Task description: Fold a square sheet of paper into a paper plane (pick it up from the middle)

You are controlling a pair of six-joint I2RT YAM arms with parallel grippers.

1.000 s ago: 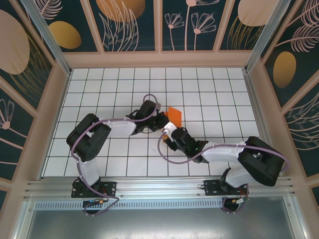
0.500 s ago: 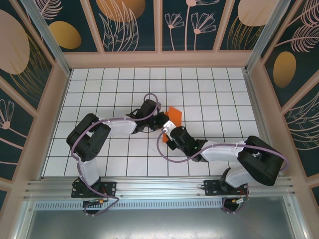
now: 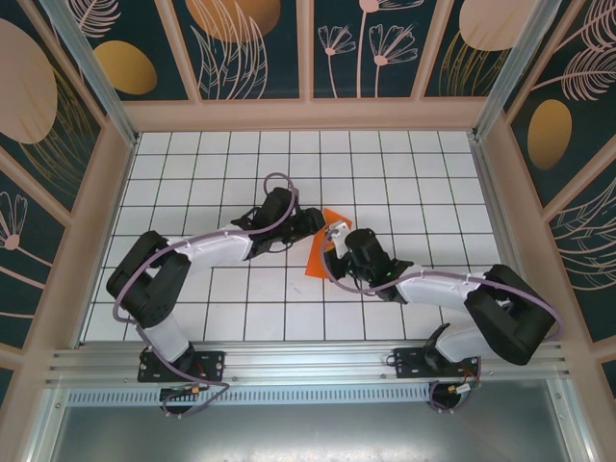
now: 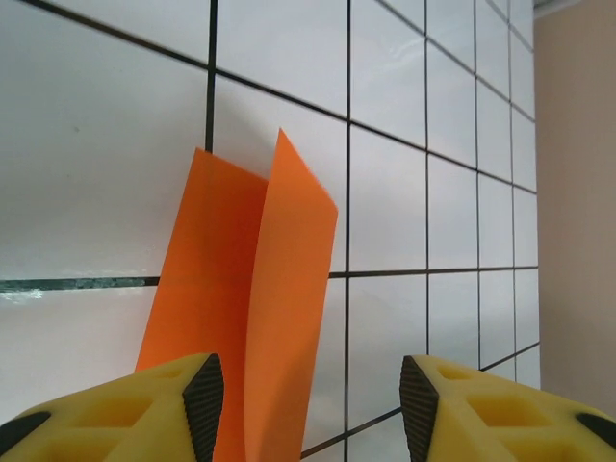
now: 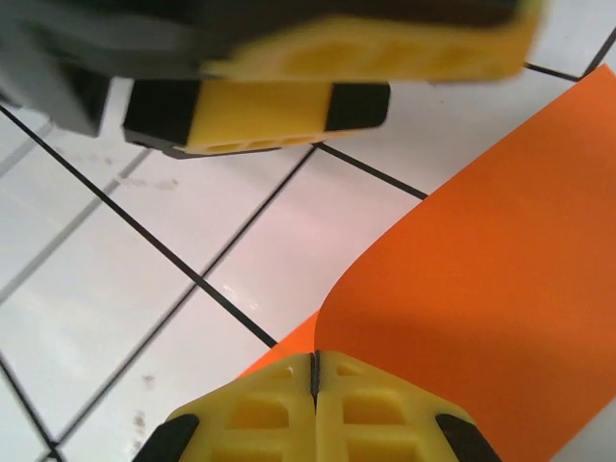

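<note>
Sheet of paper (image 3: 316, 260), orange, creased into two panels, over white-grid counter (image 3: 404, 173); R hand (image 5: 314, 366) clamped on it, L hand (image 4: 311, 395) fingers apart around it.

paper sheet (image 5: 481, 250): cut by right edge | left tool (image 5: 318, 85): blurred, cropped top

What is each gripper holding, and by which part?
Right gripper pinches the orange paper where it curls up. Left gripper is open, holding nothing.

Entry: readable text, labels, brands, numbers, signs: none. I can read nothing on my left tool (image 4: 310, 395), my right tool (image 5: 315, 360), the orange paper (image 4: 241, 289) or the tiled surface (image 4: 96, 144).
</note>
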